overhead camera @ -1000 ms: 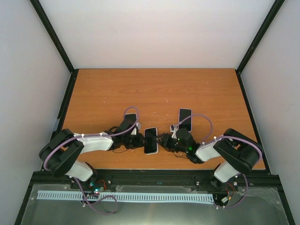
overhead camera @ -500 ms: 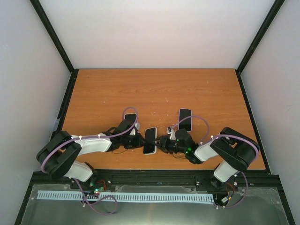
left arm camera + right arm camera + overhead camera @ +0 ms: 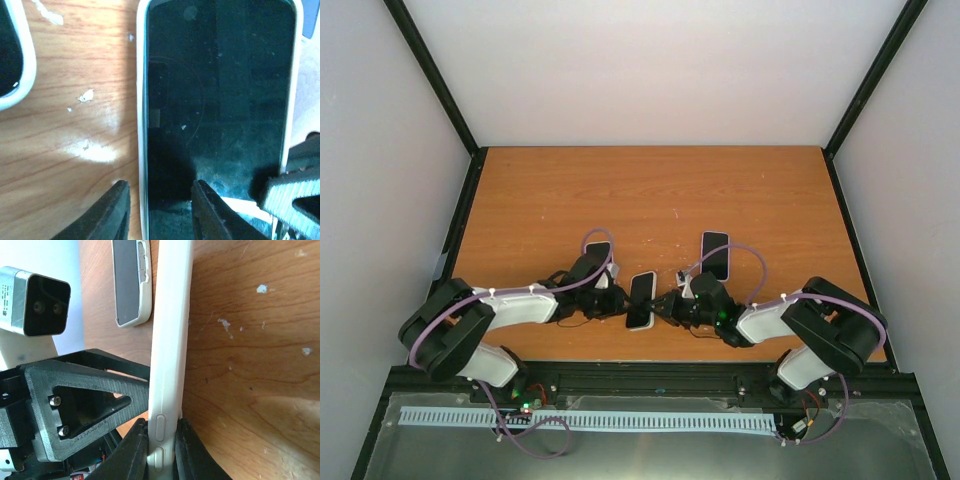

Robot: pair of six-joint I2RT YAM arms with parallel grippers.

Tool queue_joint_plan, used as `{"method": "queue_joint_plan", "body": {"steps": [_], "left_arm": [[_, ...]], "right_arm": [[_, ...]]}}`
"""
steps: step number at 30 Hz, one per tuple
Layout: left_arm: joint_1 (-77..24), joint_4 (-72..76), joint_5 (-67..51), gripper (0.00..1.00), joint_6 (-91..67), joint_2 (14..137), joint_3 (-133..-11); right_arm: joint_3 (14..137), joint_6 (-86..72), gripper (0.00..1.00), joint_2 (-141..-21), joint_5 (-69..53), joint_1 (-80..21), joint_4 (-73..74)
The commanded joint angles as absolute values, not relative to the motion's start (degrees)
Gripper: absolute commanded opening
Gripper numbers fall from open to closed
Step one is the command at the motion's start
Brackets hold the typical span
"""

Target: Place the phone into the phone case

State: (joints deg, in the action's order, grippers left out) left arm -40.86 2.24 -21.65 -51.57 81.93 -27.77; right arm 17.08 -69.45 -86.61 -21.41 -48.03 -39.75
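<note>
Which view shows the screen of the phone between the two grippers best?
Left wrist: the phone fills the frame, with its dark screen face-on inside its white rim. Right wrist shows only its white side edge with buttons, pinched by the right gripper. Top external shows it small, with screen detail lost.

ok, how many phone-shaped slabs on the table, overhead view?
3: middle phone near the front edge; left phone partly under a purple cable; right phone further back on the right. More could be hidden.
</note>
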Motion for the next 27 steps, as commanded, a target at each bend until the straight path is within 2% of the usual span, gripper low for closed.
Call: {"method": "queue_joint_plan", "body": {"steps": [1,4,8,14,23,27], "left_arm": [[-37.3,1.1,-28.8,0.4,-51.3,78.4,-28.5],[-33.6,1.3,-33.6,0.49,-51.6,72.9,-27.2],[-29.6,0.8,-39.9,0.67,-51.6,65.5,-26.3],[-27.9,1.7,-45.4,0.82,-53.5,56.9,-26.2],[-27.9,9.5,-50.8,0.85,-59.6,49.3,-25.6],[-27.9,20.8,-54.2,0.8,-65.3,48.3,-21.8]], "right_arm": [[17.5,-71.5,0.1,-85.1,-22.1,-48.2,-44.1],[16.0,-73.6,0.1,-82.8,-22.7,-47.9,-46.8],[14.7,-75.8,0.1,-78.3,-23.3,-47.6,-49.6],[15.2,-77.8,0.1,-69.3,-22.9,-47.4,-50.5],[17.9,-80.4,0.11,-61.3,-23.0,-47.4,-53.1],[16.2,-84.0,0.11,-61.2,-21.7,-47.4,-59.0]]}}
